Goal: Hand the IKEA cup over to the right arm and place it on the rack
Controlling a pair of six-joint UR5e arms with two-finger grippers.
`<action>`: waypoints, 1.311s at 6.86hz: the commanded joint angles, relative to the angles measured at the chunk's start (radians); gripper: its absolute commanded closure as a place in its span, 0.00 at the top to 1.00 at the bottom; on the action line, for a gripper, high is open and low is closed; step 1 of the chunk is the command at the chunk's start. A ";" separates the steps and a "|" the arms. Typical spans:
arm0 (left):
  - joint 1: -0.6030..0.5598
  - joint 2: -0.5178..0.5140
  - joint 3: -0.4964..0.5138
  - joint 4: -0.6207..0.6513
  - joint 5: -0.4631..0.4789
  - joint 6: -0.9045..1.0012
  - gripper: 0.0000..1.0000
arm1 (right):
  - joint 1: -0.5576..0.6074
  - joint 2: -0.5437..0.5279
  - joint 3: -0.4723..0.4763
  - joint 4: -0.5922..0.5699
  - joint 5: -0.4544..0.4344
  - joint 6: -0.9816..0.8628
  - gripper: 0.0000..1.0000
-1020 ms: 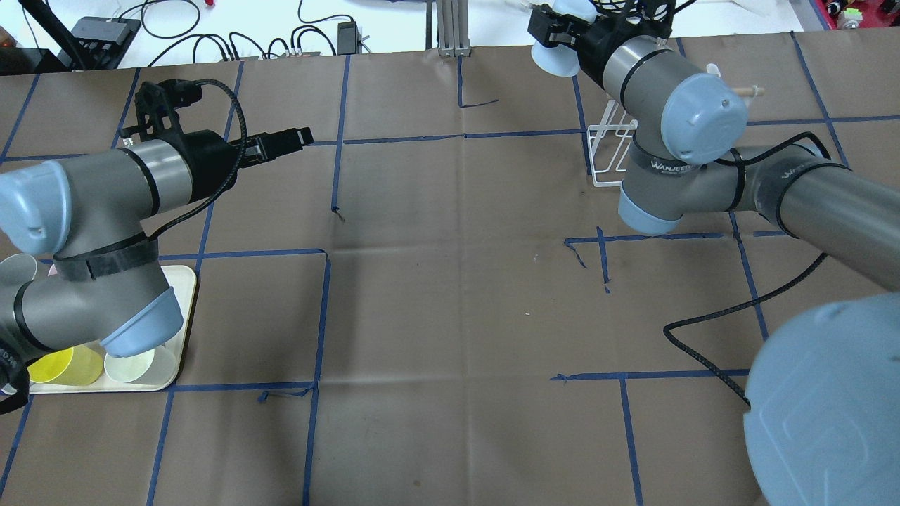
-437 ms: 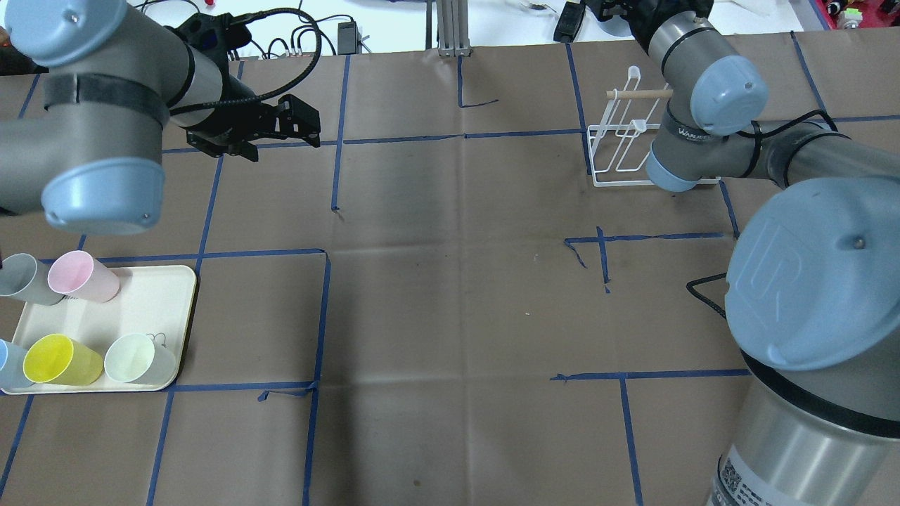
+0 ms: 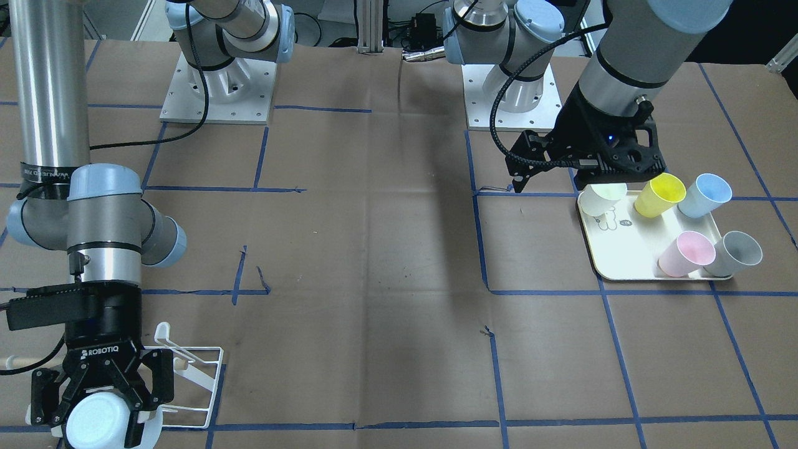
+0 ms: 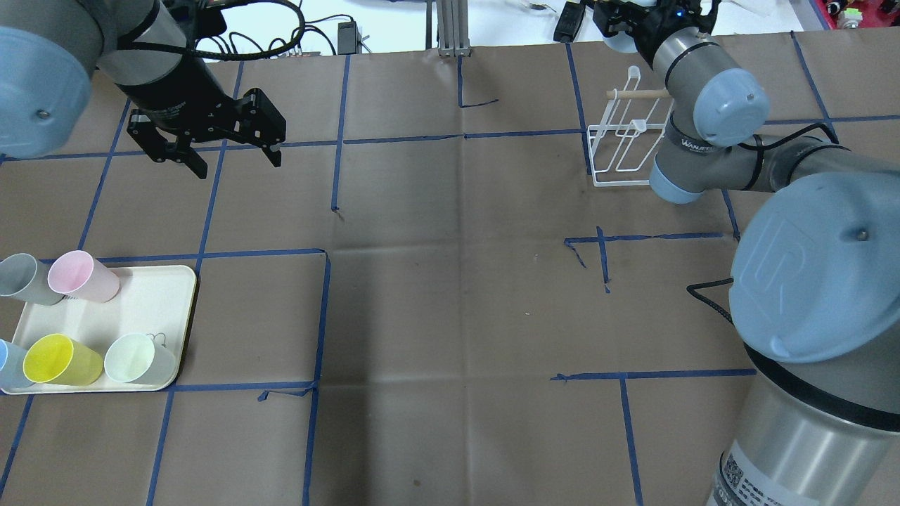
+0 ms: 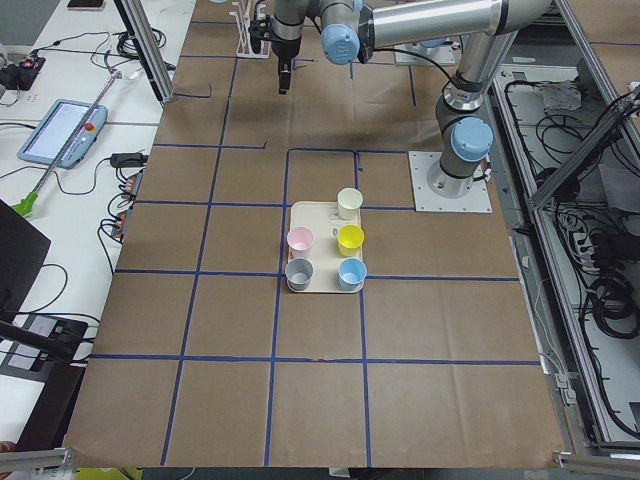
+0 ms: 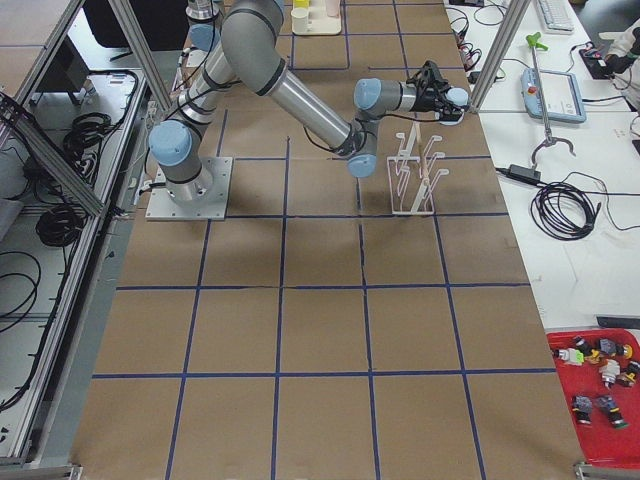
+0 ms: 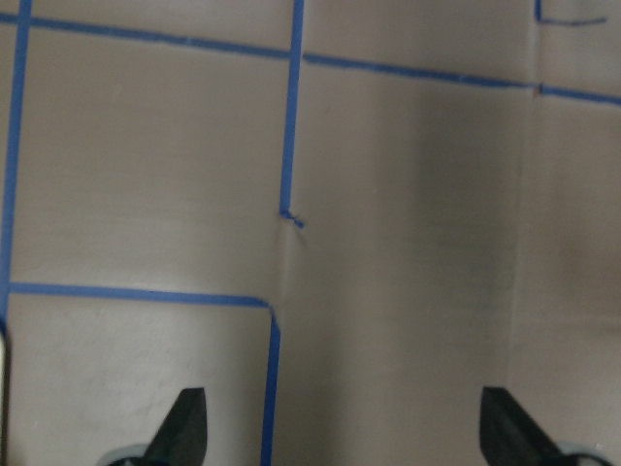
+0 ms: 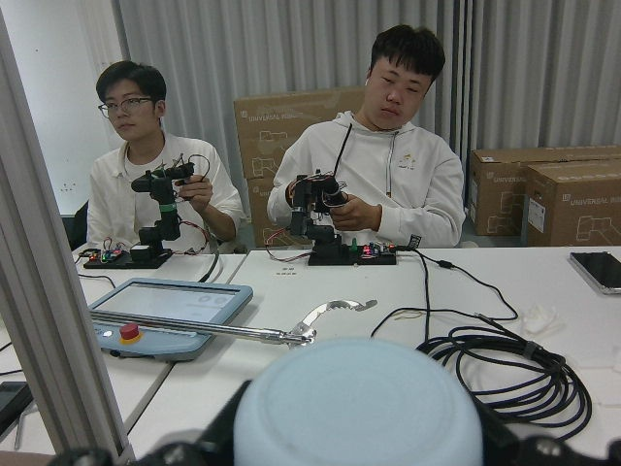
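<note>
The cup [image 3: 92,425] is gripped by the right hand [image 3: 100,405] at the rack's [image 4: 626,147] twelve o'clock; the left hand [image 4: 235,158] is spread empty. Only racking is judged left.

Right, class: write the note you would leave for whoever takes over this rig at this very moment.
The left gripper is open and empty, raised above the table, away from the cream rounded tray.
The right gripper is shut on the pale blue plastic cup, held just beyond the low white wire rack on the operators' side, not on it.
Done: handover to the right gripper. Left: seat the cup on a rack prong, then release.
</note>
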 commanded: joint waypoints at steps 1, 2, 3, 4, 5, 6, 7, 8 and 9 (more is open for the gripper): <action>0.000 0.028 -0.002 -0.037 0.031 0.016 0.99 | -0.005 0.004 0.020 0.003 -0.009 -0.003 0.20; 0.004 0.038 -0.015 -0.034 0.036 0.044 0.99 | -0.005 0.009 0.021 0.004 -0.013 -0.002 0.20; 0.012 0.042 -0.019 -0.035 0.038 0.067 0.99 | -0.006 0.011 0.024 0.003 -0.021 -0.002 0.20; 0.032 0.047 -0.038 -0.038 0.036 0.084 0.99 | -0.006 0.011 0.033 0.004 -0.095 -0.002 0.20; 0.096 0.080 -0.084 -0.040 0.036 0.134 0.99 | -0.006 0.012 0.037 0.004 -0.140 -0.002 0.20; 0.187 0.126 -0.163 -0.035 0.033 0.247 0.99 | -0.006 0.020 0.038 0.004 -0.142 -0.003 0.20; 0.299 0.172 -0.247 -0.026 0.030 0.344 0.99 | -0.005 0.026 0.043 0.001 -0.142 0.000 0.20; 0.404 0.200 -0.321 -0.006 0.031 0.430 0.99 | -0.003 0.027 0.046 -0.005 -0.142 0.001 0.20; 0.496 0.235 -0.370 0.027 0.033 0.531 0.98 | -0.003 0.034 0.047 -0.006 -0.140 0.004 0.20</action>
